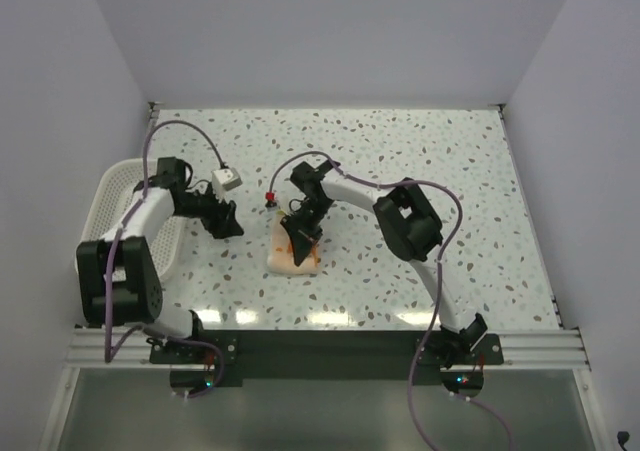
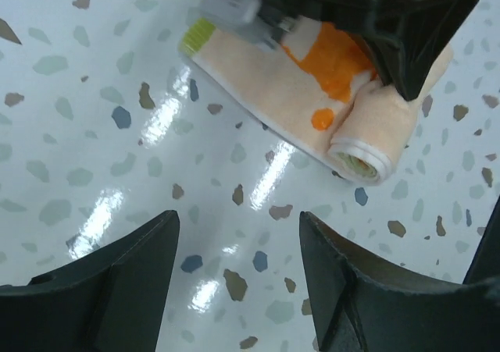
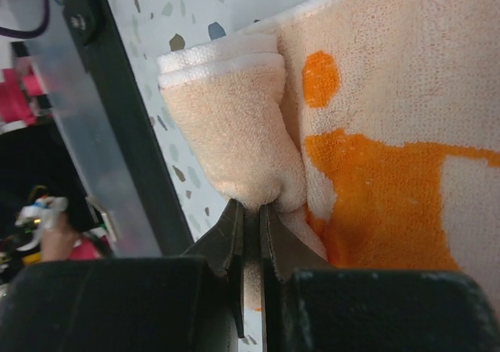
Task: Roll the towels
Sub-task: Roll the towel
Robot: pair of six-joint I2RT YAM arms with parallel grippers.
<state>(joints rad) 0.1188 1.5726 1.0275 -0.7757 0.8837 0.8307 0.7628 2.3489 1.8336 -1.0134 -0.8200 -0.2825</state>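
Observation:
The towel (image 1: 290, 256) is a cream and orange cloth lying near the table's front middle, with its near end rolled into a short peach roll (image 2: 373, 126). My right gripper (image 1: 298, 239) is down on it and shut on the rolled end (image 3: 234, 126), pinching the cloth between its fingertips (image 3: 248, 211). My left gripper (image 1: 228, 221) hovers left of the towel, open and empty, its fingers (image 2: 125, 266) over bare table with the towel ahead of them.
A white mesh basket (image 1: 112, 196) stands at the left table edge beside the left arm. A small white block (image 1: 227, 180) and a small red piece (image 1: 270, 199) are parts of my left and right arms. The speckled table (image 1: 420, 161) runs to grey walls.

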